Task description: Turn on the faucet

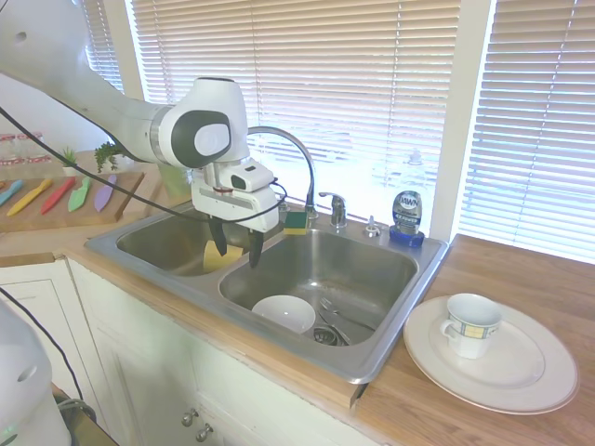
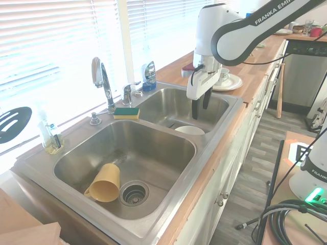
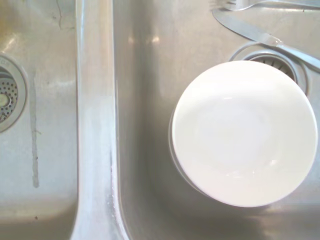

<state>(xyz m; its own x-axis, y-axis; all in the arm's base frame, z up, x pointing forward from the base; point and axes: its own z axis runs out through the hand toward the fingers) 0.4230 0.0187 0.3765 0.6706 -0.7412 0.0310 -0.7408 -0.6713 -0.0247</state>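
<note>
Gripper (image 1: 236, 249) hangs over the sink divider, fingers parted, holding nothing | faucet (image 1: 296, 155) lever (image 1: 334, 205) stands on the back ledge, well apart | you'd head toward 2 o'clock in the first exterior view.

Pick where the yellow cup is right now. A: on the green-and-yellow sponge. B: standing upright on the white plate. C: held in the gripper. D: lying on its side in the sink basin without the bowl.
D: the yellow cup lies tipped over beside that basin's drain; the white bowl is in the other basin.
</note>
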